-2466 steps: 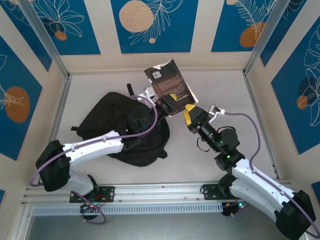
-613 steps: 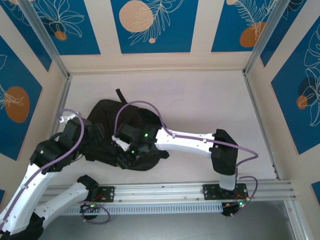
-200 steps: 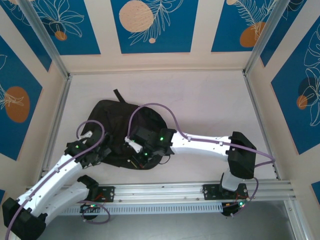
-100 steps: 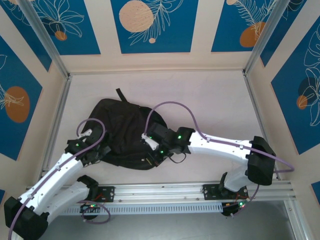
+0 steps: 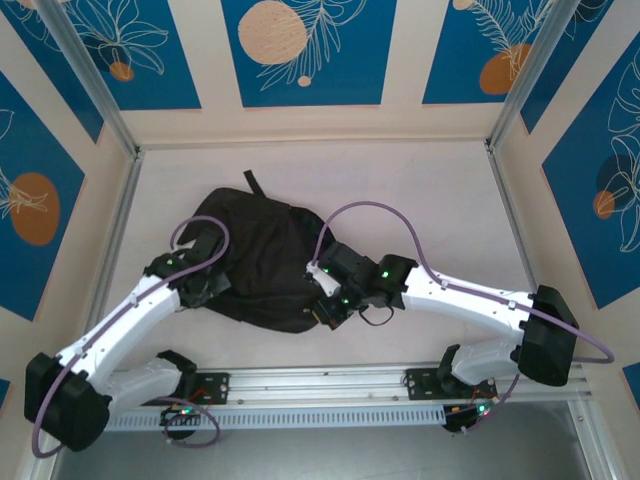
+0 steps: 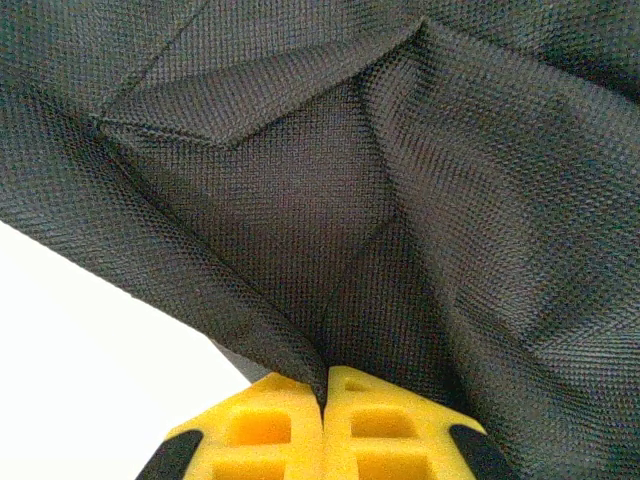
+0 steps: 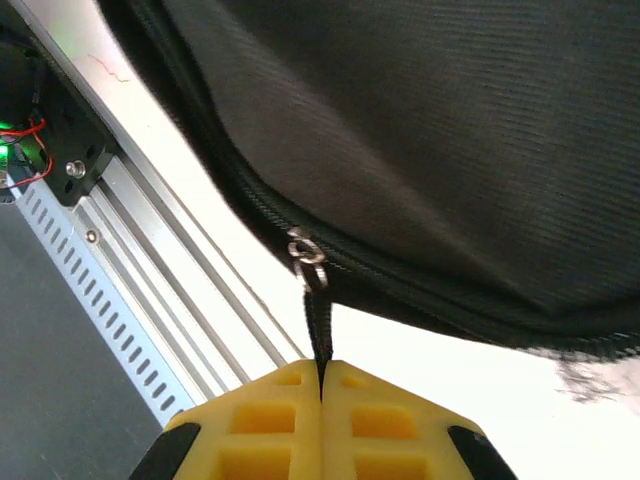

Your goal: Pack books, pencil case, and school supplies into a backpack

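Left pincer [image 6: 324,385] clamped on backpack [image 6: 420,180] fabric fold just ahead. Right pincer [image 7: 322,372] pinching zip pull [image 7: 319,325]; slider [image 7: 306,250] just beyond tips.

Black backpack [image 5: 258,252] on table [image 5: 420,200]; left gripper [image 5: 206,291], right gripper [image 5: 329,306] at edges.

Desk [image 5: 420,190]: pale matte top, walled on three sides. The black backpack [image 5: 262,258] lies slumped flat on it, left of centre, its near edge close to the aluminium rail [image 5: 330,381] along the front. A strap end pokes out at its far side.
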`<state>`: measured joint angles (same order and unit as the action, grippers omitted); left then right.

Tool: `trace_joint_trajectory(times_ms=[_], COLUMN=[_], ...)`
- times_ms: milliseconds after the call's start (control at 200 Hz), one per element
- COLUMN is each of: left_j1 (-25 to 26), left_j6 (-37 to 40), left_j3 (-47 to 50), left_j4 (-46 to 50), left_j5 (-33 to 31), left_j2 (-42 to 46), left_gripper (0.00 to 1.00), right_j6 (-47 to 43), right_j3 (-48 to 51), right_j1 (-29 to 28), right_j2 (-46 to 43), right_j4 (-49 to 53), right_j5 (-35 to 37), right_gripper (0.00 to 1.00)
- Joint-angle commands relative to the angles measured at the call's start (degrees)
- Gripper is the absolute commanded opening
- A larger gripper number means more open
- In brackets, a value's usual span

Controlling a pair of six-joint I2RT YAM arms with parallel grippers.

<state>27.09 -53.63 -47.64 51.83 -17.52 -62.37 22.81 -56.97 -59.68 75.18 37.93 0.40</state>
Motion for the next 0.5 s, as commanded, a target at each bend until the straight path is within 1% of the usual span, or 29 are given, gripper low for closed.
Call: trace_joint_trajectory(times_ms=[0,80,135,200,230,265,295,355,420,495], left_j1=[-0.4,-0.3,-0.2,-0.1,-0.1,0.0,0.0,0.0,-0.2,-0.6], left_j6=[7.2,10.3,11.6,11.0,11.0,10.9,10.6,10.7,12.3,12.9], left_j3=[-7.7,-12.9,-16.2,-19.5,-20.6,-21.5,-22.4,-23.7,-24.3,-22.9], left_j4=[-6.8,-7.6,-8.0,-8.2,-8.9,-9.4,-8.8,-6.9,-4.9,-3.2], left_j5=[4.4,8.5,12.4,17.1,19.6,21.4,21.4,19.3,17.2,16.1], left_j2=[-6.0,-12.3,-16.4,-20.2,-21.3,-22.0,-22.2,-21.6,-19.8,-16.4], left_gripper=[0.06,0.15,0.29,0.45,0.51,0.56,0.60,0.66,0.69,0.70], right_j6=[-1.1,-0.6,-0.1,0.5,0.8,1.2,1.6,2.6,3.6,4.9], right_j3=[0.7,0.6,0.2,-0.4,-0.7,-1.0,-1.2,-1.6,-1.6,-1.0], right_j1=[-0.9,-1.4,-1.6,-1.8,-1.9,-2.0,-2.0,-1.9,-1.6,-0.9], right_j2=[-1.1,0.2,1.7,3.6,4.5,5.3,5.9,6.4,6.2,5.4], right_j4=[-2.2,-3.9,-4.6,-5.3,-5.5,-5.9,-6.2,-7.0,-8.0,-9.7], right_j5=[-2.9,-3.8,-3.9,-4.1,-4.1,-3.8,-3.5,-2.7,-2.0,-2.3], right_gripper=[0.00,0.00,0.00,0.00,0.00,0.00,0.00,0.00,0.00,0.00])
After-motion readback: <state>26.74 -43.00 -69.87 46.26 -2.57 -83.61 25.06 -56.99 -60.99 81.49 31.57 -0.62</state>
